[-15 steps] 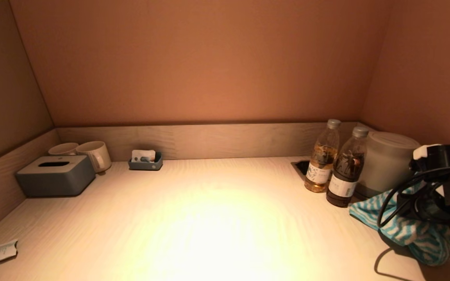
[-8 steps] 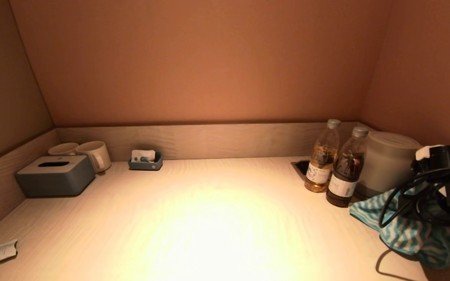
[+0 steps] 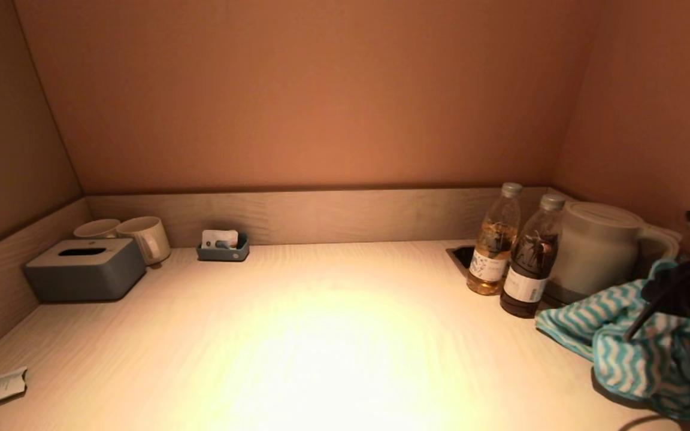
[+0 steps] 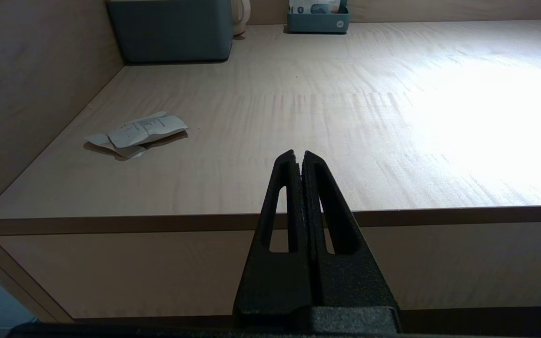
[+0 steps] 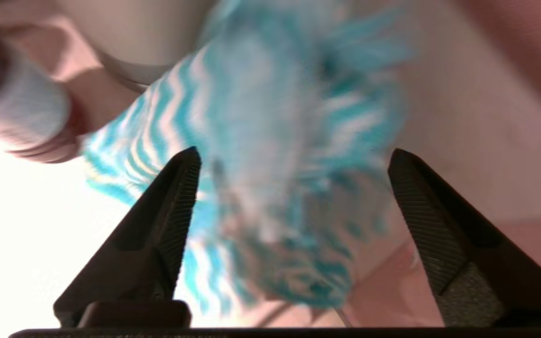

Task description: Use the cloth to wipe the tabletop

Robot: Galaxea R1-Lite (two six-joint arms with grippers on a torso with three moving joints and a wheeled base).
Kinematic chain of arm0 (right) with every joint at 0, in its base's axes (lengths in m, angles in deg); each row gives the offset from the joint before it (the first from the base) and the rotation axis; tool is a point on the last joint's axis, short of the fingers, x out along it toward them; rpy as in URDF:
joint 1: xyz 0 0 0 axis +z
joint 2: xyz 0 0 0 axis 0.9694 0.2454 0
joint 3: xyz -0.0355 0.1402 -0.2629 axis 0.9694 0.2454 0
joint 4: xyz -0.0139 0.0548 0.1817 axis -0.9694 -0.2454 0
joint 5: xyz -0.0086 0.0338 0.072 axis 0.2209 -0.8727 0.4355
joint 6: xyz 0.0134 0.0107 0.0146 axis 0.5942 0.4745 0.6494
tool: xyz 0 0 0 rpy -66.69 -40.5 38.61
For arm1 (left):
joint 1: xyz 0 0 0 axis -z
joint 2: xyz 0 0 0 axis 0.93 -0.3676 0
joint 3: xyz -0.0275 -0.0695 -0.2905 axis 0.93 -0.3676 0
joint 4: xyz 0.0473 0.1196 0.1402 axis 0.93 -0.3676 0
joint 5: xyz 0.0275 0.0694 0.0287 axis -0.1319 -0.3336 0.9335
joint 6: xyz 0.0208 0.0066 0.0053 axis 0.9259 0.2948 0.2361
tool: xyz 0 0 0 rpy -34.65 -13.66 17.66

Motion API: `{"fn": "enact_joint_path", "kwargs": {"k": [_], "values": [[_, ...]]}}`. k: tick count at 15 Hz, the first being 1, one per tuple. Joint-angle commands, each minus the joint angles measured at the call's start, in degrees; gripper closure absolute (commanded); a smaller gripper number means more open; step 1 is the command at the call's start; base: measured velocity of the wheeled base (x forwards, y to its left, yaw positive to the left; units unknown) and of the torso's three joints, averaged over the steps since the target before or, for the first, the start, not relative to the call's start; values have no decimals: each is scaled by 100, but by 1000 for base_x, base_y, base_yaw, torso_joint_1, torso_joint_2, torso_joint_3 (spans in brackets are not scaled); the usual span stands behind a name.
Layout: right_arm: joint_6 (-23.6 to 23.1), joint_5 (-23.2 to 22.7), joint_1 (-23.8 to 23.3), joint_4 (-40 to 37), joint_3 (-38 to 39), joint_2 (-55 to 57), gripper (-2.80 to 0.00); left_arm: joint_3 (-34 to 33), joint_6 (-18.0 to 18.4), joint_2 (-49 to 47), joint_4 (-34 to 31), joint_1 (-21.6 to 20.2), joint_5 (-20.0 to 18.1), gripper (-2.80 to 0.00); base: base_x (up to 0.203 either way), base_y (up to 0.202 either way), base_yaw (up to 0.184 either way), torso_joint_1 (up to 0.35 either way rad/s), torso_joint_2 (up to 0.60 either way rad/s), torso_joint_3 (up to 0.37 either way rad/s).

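With its fingers spread wide over the striped cloth [image 5: 270,155] beside the kettle [image 3: 596,251], the right gripper [image 5: 294,157] has just let go of the cloth and is lifting away; the left gripper [image 4: 298,157] idles closed.

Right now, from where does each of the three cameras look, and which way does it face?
Head view: high on the robot, facing forward and down over the tabletop; only the right arm shows, at the right edge above the cloth.
Left wrist view: behind the left pincer, shut, before the table's front edge, facing the back wall.
Right wrist view: behind the right pincer, open, facing down at the cloth.
Shared: head and left wrist views both show the tissue box.
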Motion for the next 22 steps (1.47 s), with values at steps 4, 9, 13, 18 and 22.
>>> {"fn": "enact_joint_path", "kwargs": {"k": [4,9,13,18,22], "values": [[34,-398,31,-700,-44,-838,-280,0,-2,2,0,-2,0,0,0,0,0,0,0,0],[-5,-1071,68,-1026,-49,-2064,-280,0,-2,2,0,-2,0,0,0,0,0,0,0,0],[-220,-1942,74,-1384,-119,-3283,-280,0,-2,2,0,-2,0,0,0,0,0,0,0,0],[-360,-2191,75,-1848,-501,-3636,-280,0,-2,2,0,-2,0,0,0,0,0,0,0,0],[-360,-2200,75,-1848,-501,-3654,0,0,-2,2,0,-2,0,0,0,0,0,0,0,0]]}}
